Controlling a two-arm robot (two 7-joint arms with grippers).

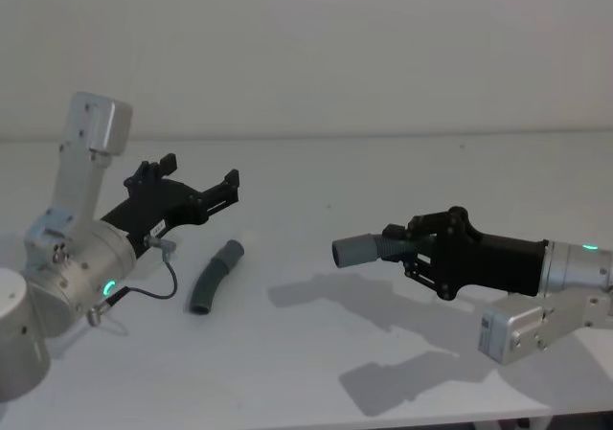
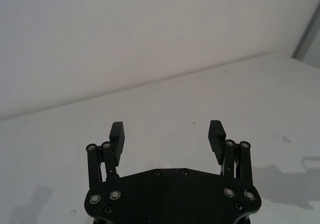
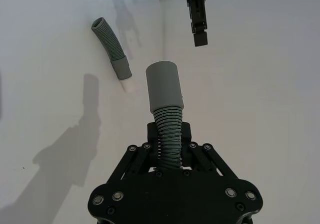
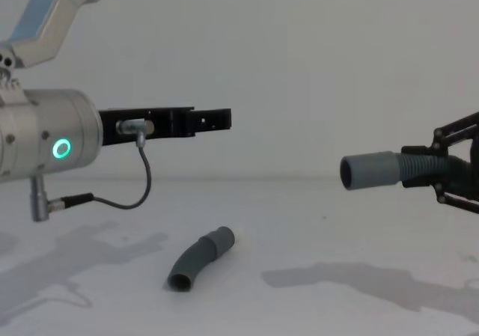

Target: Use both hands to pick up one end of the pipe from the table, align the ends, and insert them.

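I hold one ribbed dark grey plastic pipe piece [image 1: 372, 248] aloft in the black right gripper [image 1: 410, 245], collar [image 1: 351, 252] pointing left, presumably for mating; the left gripper [image 1: 201, 173], jaws wide, hangs above its bent partner [image 1: 213, 279] on the white table [image 1: 316, 363].

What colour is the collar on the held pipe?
Light grey; collar shows best in the right wrist view.
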